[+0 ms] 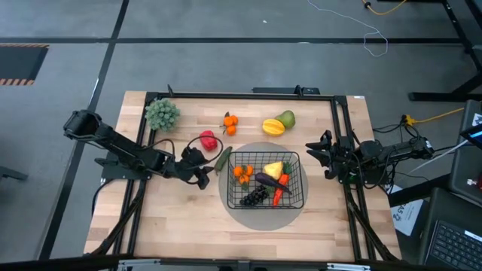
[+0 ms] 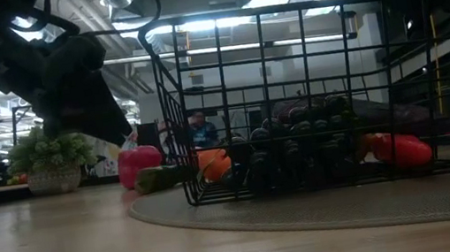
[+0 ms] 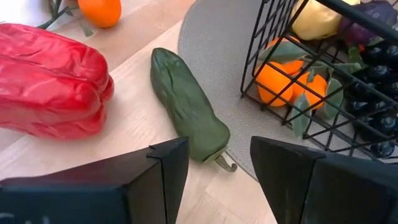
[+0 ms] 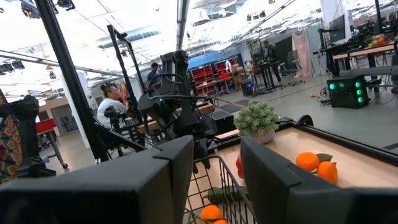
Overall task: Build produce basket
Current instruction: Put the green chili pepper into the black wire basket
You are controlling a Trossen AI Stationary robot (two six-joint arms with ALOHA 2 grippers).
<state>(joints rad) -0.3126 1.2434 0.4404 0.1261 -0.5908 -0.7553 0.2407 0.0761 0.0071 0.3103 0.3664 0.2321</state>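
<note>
Left gripper (image 3: 214, 171), jaws spread, poised over the cucumber (image 3: 186, 106) (lying beside the pepper (image 3: 50, 81), its tip at the disc's (image 1: 265, 218) edge); best gripped mid-body, across its width; basket (image 1: 300, 197) partly filled; right gripper (image 1: 325, 156) released, waiting right of the basket.

A light wooden table (image 1: 181, 218) stands on a grey floor (image 1: 226, 45) crossed by dark seams, with loose cables (image 1: 376, 38) trailing over it and a striped hazard marking (image 1: 19, 64) at one edge. Beyond the table the room is a wide open workshop with a bright ceiling of strip lights (image 4: 205, 15), exposed pipes and beams overhead, red shelving (image 4: 208, 78) far back, desks with equipment, and seated people (image 4: 112, 102) at work
</note>
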